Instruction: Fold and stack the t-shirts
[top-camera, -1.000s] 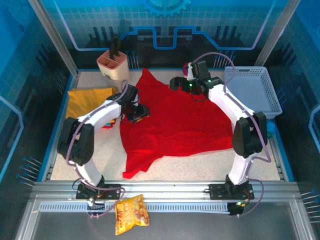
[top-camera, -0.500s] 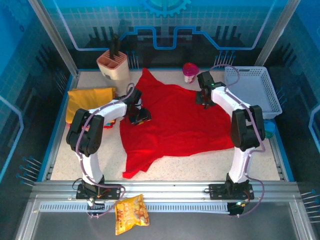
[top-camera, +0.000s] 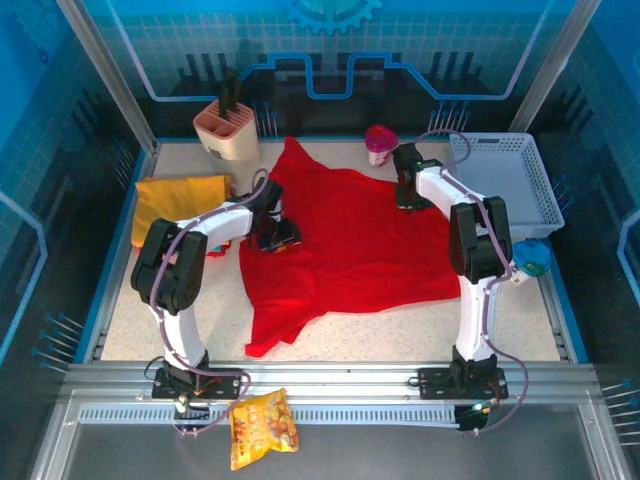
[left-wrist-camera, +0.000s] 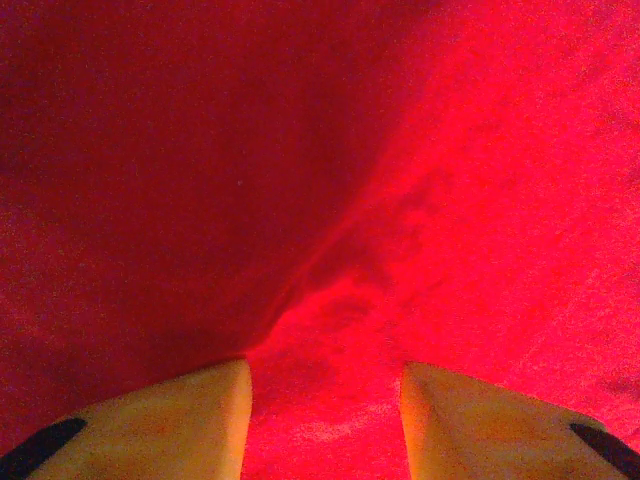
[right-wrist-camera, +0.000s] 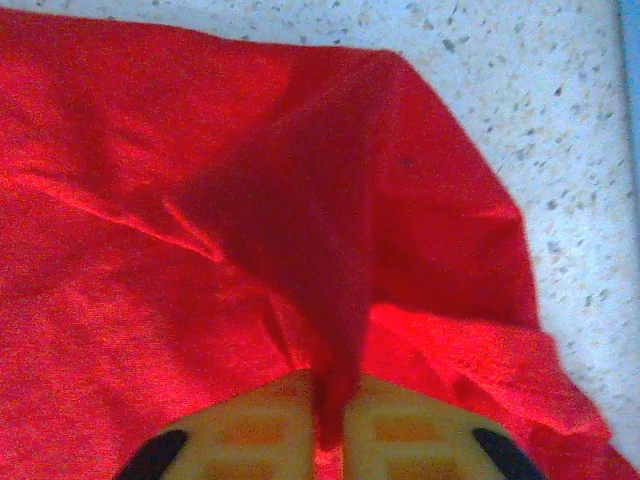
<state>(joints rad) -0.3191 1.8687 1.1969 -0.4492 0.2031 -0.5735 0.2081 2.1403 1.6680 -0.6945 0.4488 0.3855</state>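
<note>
Tabletop (top-camera: 400, 330), pale and speckled, lies under the red shirt (top-camera: 350, 240), which is spread open and rumpled with one point reaching toward the far side. To the right of the red shirt stands a white basket (top-camera: 505, 185), near its far right corner but apart from it. To the left of the red shirt lies the yellow shirt (top-camera: 175, 200), folded into a flat pad. Beyond the red shirt's far left edge stands a pink holder (top-camera: 225, 135) with dark handles sticking up. Well apart from the red shirt, on its near side past the metal rail, lies a snack bag (top-camera: 262, 428). A pink cup (top-camera: 380, 142) sits just beyond the red shirt's far edge.

My left claw (top-camera: 275, 238) is down on the red shirt's left edge; close up (left-wrist-camera: 325, 370) its fingers stand apart with red cloth bulging between them, not pinched. My right claw (top-camera: 405, 200) is at the red shirt's far right edge; close up (right-wrist-camera: 330, 385) its fingers are nearly together, gripping a raised fold of the red shirt.
</note>
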